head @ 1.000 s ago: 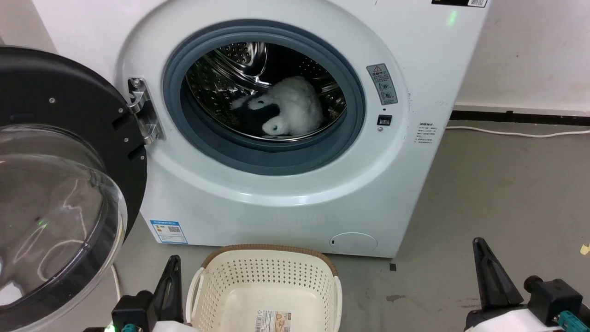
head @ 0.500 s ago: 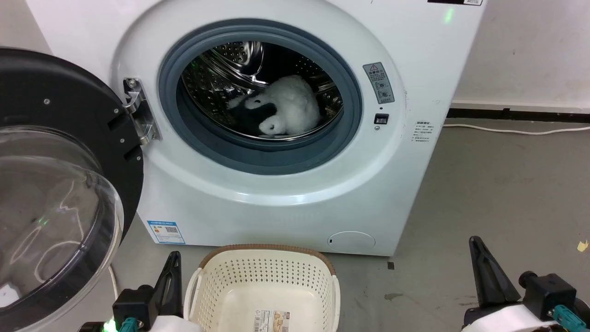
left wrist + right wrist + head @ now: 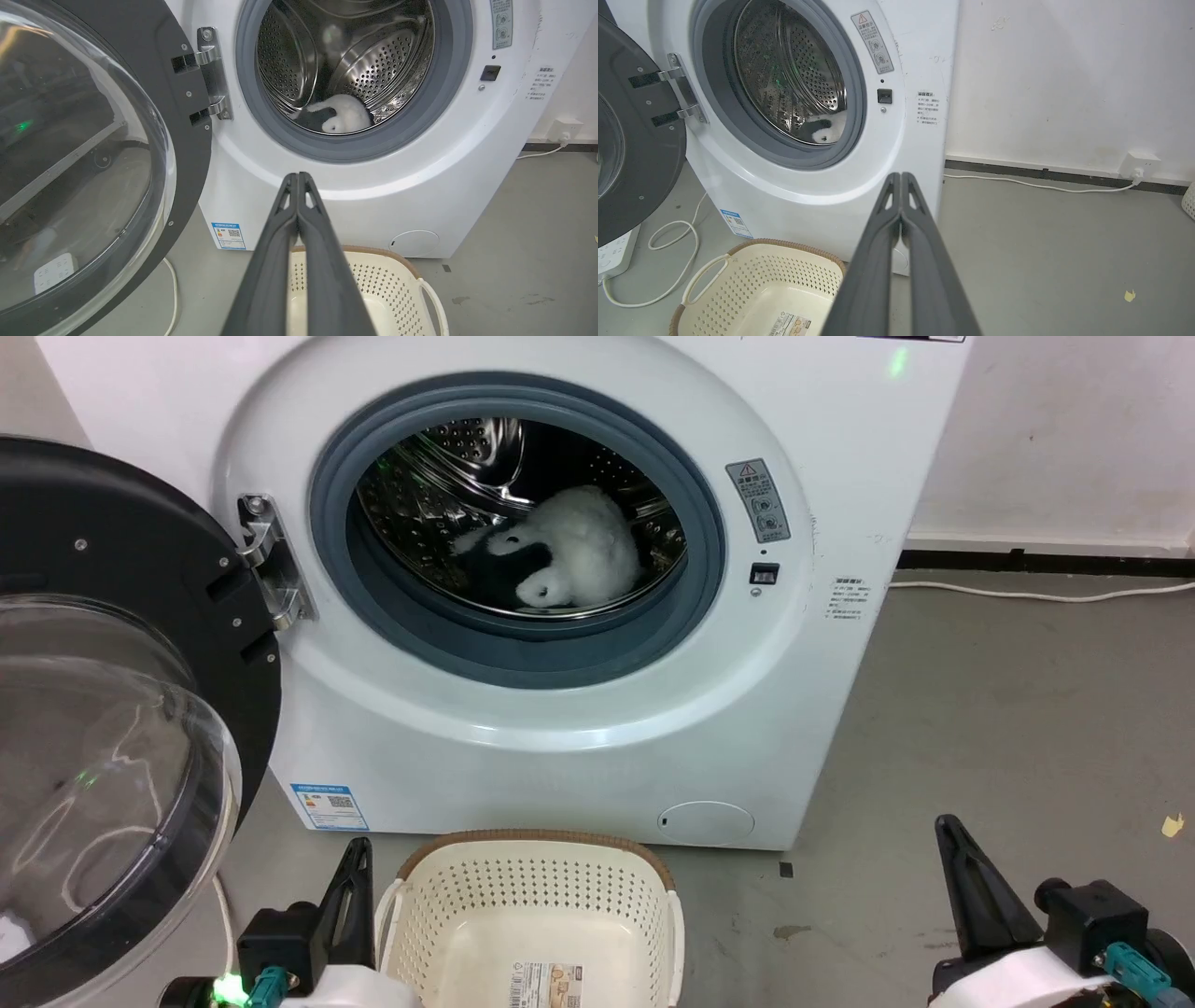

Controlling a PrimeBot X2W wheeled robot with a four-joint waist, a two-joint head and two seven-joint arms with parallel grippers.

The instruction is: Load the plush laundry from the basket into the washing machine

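- We see the toy (image 3: 579, 546) lying inside the washer (image 3: 579, 737), low in the drum (image 3: 420, 495), a little right of the middle of the opening. It is white fluff with a black patch on its left side.
- The grey seal (image 3: 523, 658) rings the opening, and the toy sits behind it, right up against the lower lip.
- The door (image 3: 112, 569) stands swung wide to the left on its hinge (image 3: 271, 565), its clear bulge facing us.
- The basket (image 3: 532, 882) sits on the floor (image 3: 980, 728) just in front of the washer, below the opening. Its bare bottom shows a label (image 3: 551, 982).
- Our left gripper (image 3: 353, 887) is at the lower left of the head view, just beside the basket's left handle (image 3: 385, 915); we cannot tell whether it touches. In the left wrist view its fingers (image 3: 280, 242) are pressed together to the tips, closed on nothing, and point at the washer's front below the seal.
- Our right gripper (image 3: 962, 873) is at the lower right, well apart from the basket and above the floor. In the right wrist view its fingers (image 3: 878, 247) also meet at the tips, closed and holding nothing.
- A white cable (image 3: 1027, 590) runs along the foot of the wall (image 3: 1064, 70) to a socket (image 3: 1139, 164).
- A power strip (image 3: 612, 252) lies on the floor under the door.
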